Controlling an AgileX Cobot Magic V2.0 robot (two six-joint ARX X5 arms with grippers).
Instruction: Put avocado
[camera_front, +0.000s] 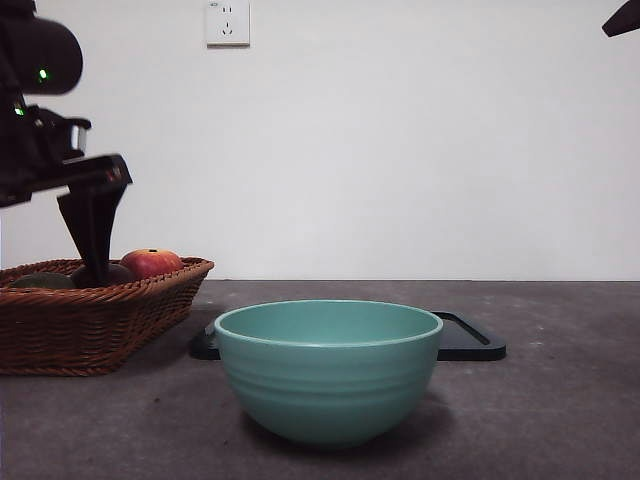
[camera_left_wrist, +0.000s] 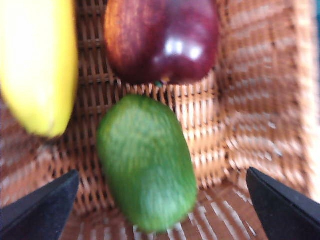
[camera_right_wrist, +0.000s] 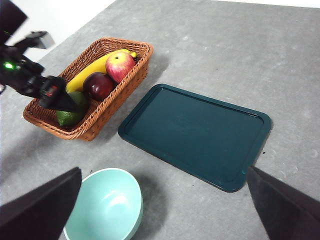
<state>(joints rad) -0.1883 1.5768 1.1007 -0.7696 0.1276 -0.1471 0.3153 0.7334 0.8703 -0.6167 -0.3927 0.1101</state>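
The avocado (camera_left_wrist: 147, 162) is a dull green egg-shaped fruit lying in the wicker basket (camera_left_wrist: 260, 100). My left gripper (camera_left_wrist: 162, 212) is open and hovers right above it, one jaw on each side, not touching it. In the right wrist view the avocado (camera_right_wrist: 70, 116) lies at one end of the basket (camera_right_wrist: 117, 97), under the left gripper (camera_right_wrist: 62, 100). In the front view the left gripper (camera_front: 92, 245) reaches down into the basket (camera_front: 100, 330). My right gripper (camera_right_wrist: 162, 215) is open and empty, high above the table.
The basket also holds a banana (camera_right_wrist: 97, 67), a dark purple fruit (camera_right_wrist: 99, 85) and a red apple (camera_right_wrist: 120, 66). A dark green tray (camera_right_wrist: 195, 135) lies beside the basket. A teal bowl (camera_front: 328, 368) stands in front of the tray.
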